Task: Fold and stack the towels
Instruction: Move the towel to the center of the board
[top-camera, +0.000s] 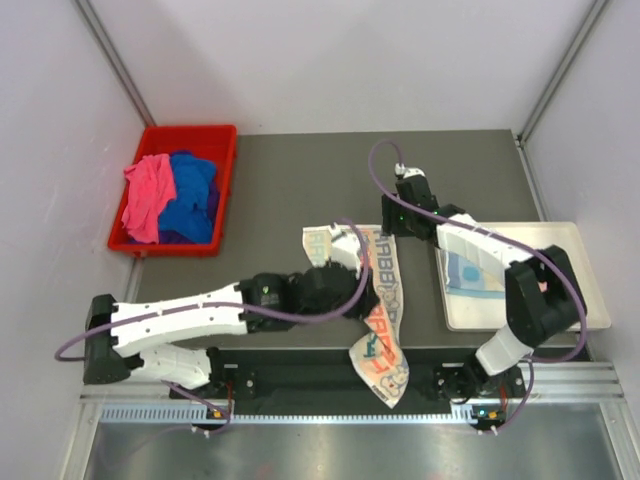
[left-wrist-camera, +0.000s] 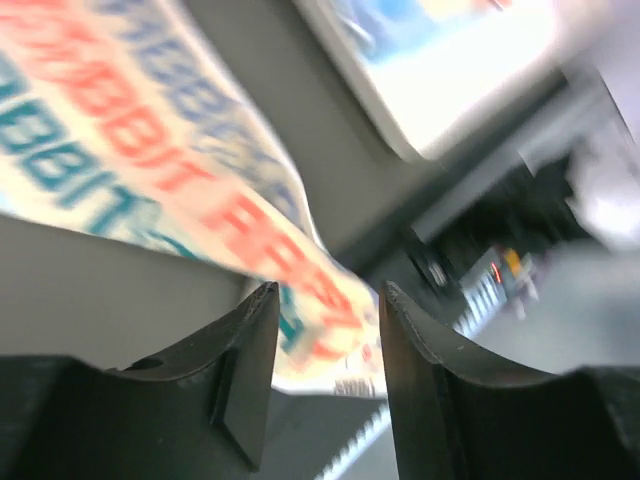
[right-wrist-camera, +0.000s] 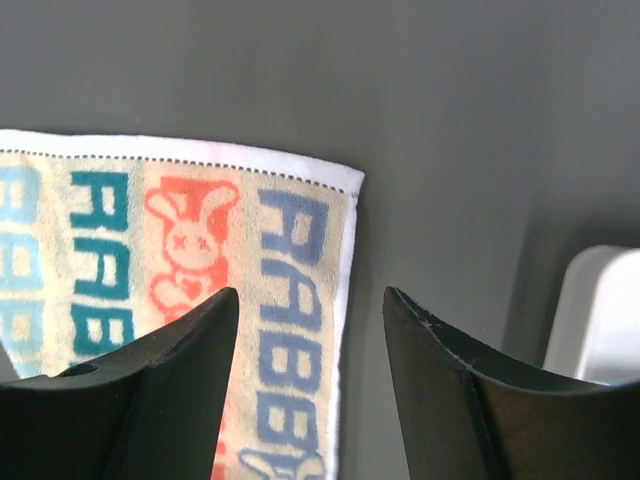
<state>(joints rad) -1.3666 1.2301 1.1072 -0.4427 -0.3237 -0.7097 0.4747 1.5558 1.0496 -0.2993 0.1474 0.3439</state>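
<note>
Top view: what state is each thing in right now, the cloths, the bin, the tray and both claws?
Lettered towel: unfolded, near end hanging over the table edge.
Light blue towel: folded, on the white tray.
Pink towel: crumpled in the red bin.
Royal blue towel: crumpled in the bin.
Left claw: open, empty.
Right claw: open, over the lettered towel's corner.

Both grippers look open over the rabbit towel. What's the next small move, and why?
Probably lower the right gripper onto the cream towel's far right corner and close. That corner lies flat just ahead of its open fingers, the left gripper is open too, and the towel's near end hangs off the table edge.
</note>
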